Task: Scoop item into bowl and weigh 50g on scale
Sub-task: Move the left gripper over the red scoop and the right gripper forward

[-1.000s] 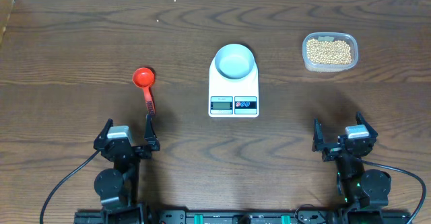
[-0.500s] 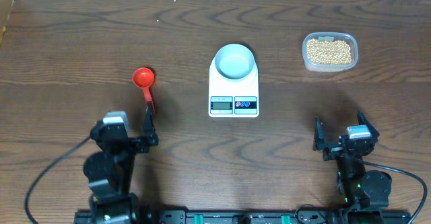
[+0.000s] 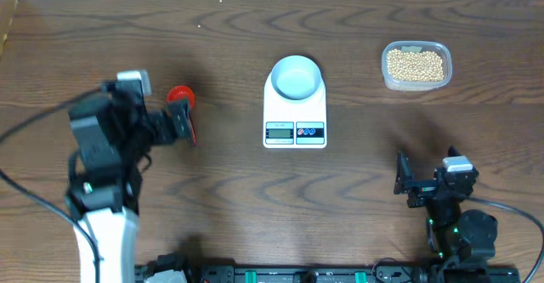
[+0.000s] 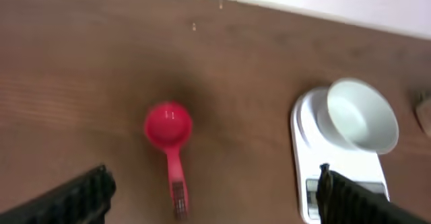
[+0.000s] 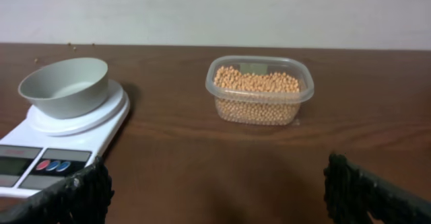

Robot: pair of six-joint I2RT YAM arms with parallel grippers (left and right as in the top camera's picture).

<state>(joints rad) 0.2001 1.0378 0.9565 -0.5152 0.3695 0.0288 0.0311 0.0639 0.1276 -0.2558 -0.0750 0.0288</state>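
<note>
Beans [image 3: 416,64] are lying heaped in a clear plastic container [image 3: 385,62], which is sitting well to the right of the scale [image 3: 280,113] and slightly beyond it; nothing is touching them.

Left gripper [image 4: 214,196]: jaws are standing wide apart and holding nothing. In the left wrist view the two dark fingertips are showing at the bottom corners, with the handle [image 4: 176,180] of a red scoop [image 4: 168,124] lying between them, nearer the left one. Neither finger is touching the handle. The scoop is resting on the table [image 3: 255,28] to the left of the scale, cup end pointing away from the robot.

Right gripper [image 5: 215,183]: jaws are likewise spread open and empty. It is hanging well above the table, nearer the robot than the scale and to its right, facing scale and container.

Bowl [image 3: 296,77]: it is sitting upright on the far part of the scale's platform, nothing inside it. The scale's display [image 3: 279,131] and buttons [image 3: 310,131] are facing the robot; the reading is too small to make out.
</note>
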